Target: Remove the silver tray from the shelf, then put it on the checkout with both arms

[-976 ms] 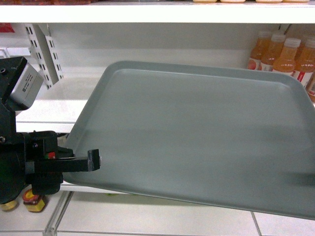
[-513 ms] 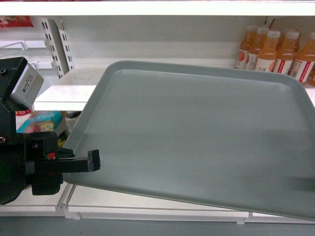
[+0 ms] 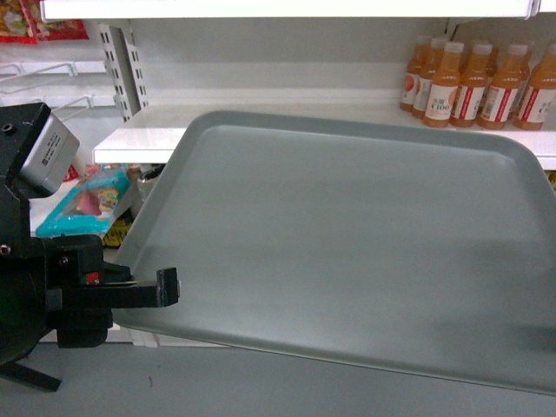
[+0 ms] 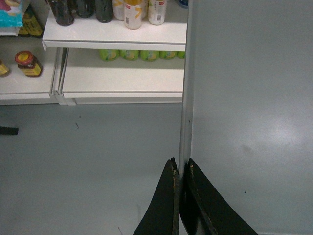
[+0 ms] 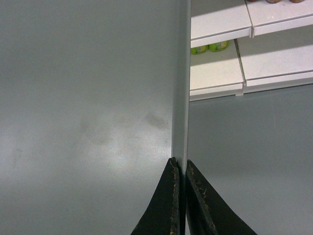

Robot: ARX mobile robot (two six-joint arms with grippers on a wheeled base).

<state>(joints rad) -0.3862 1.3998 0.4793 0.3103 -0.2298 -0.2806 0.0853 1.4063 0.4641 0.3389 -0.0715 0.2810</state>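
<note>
The silver tray [image 3: 347, 243] fills most of the head view, held in the air in front of the shelf [image 3: 139, 139] and apart from it. My left gripper [image 3: 165, 287] is shut on its left rim. In the left wrist view the gripper [image 4: 181, 169] pinches the thin rim, with the tray [image 4: 244, 98] to the right and floor below. In the right wrist view my right gripper [image 5: 179, 166] is shut on the opposite rim of the tray [image 5: 88, 98]. The right gripper is outside the head view. The checkout is out of view.
Orange juice bottles [image 3: 473, 82] stand on the shelf at the back right. A teal packet [image 3: 87, 204] lies on a lower board at the left, beside a perforated upright [image 3: 122, 65]. Grey floor [image 4: 88, 156] lies under the tray, with jars [image 4: 28, 63] on low boards.
The shelf and the bottles have shrunk and slid up and left in the head view, and grey floor now shows at the bottom. The tray and my left gripper keep their places in view.
</note>
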